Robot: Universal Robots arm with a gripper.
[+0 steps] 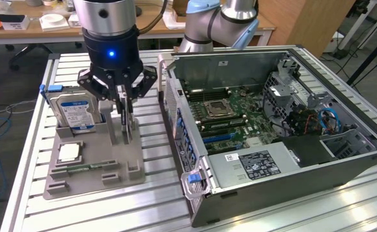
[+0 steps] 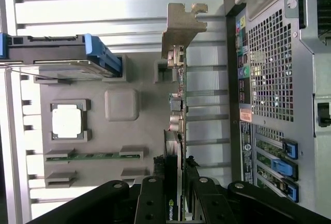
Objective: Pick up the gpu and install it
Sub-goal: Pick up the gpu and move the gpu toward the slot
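In the exterior view, the hand (image 1: 124, 113) reaches straight down over the grey holder tray (image 1: 120, 176) on the slatted bench (image 1: 143, 208). Its fingers are drawn in around the gpu (image 1: 130, 133), which stands on edge in its slot, so a vertical approach fits. The tray sits at nine o'clock from the open computer case (image 1: 259, 193), which lies on its side with the board facing up. On the tray, the hard drive (image 1: 76, 113) stands at nine o'clock from the card. The processor (image 1: 69, 152) and memory stick (image 1: 85, 166) lie toward seven o'clock.

The wrist view looks along the card's thin edge. The gpu (image 2: 179, 115) runs from between the black fingers (image 2: 152, 203) out to its silver bracket (image 2: 181, 25). The hand (image 2: 178, 206) appears closed on it, one finger against each face, at the end away from the bracket. The card looks seated in the tray (image 2: 121, 105), between the hard drive (image 2: 62, 53) and the case's rear panel (image 2: 269, 69).
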